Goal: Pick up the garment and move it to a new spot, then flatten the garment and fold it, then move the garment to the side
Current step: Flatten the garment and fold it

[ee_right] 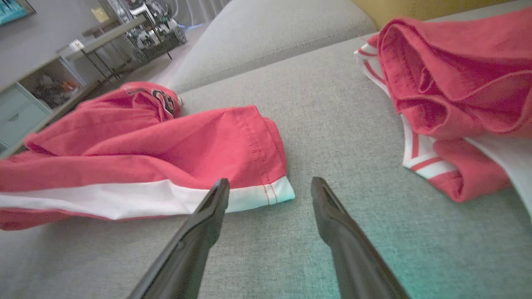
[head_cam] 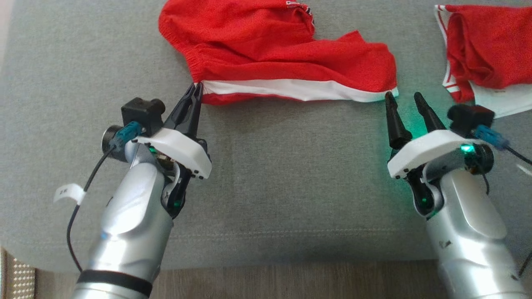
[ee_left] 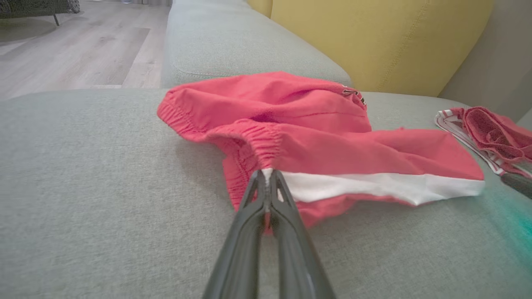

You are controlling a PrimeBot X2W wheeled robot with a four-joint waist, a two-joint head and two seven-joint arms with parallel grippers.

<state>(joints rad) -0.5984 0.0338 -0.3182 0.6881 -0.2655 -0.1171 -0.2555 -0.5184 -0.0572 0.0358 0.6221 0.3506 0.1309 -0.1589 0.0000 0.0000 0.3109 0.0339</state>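
The left tool (head_cam: 198, 88) is pinched on the waistband corner of the shorts (head_cam: 266, 45), centre-left of frame; the spread right tool (head_cam: 403, 97) should be closed on the hem corner before lifting.

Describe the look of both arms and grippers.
Silver arms, white wrist plates. The left gripper and right gripper each have two long tapering black fingers. Each wrist carries a black camera with teal plug and black cable; a white tag hangs on the left cable.
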